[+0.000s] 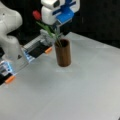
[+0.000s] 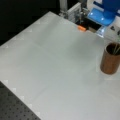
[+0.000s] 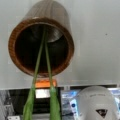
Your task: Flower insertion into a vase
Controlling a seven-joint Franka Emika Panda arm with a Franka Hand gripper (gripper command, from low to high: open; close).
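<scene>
Gripper (image 1: 58, 25): above the vase (image 1: 63, 53); finger spread cannot be told. Flower (image 1: 47, 26): stems inside the vase mouth, red bloom leaning out left of the fingers.

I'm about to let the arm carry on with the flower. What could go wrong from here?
1. The flower leans steeply, its red head well outside the vase, with only the stems inside; it may tip out.
2. The claw hangs well above the vase's rim; a move down onto it could knock the vase over.
3. The vase stands close to a front view's right edge, so a shift there may go unseen.
</scene>
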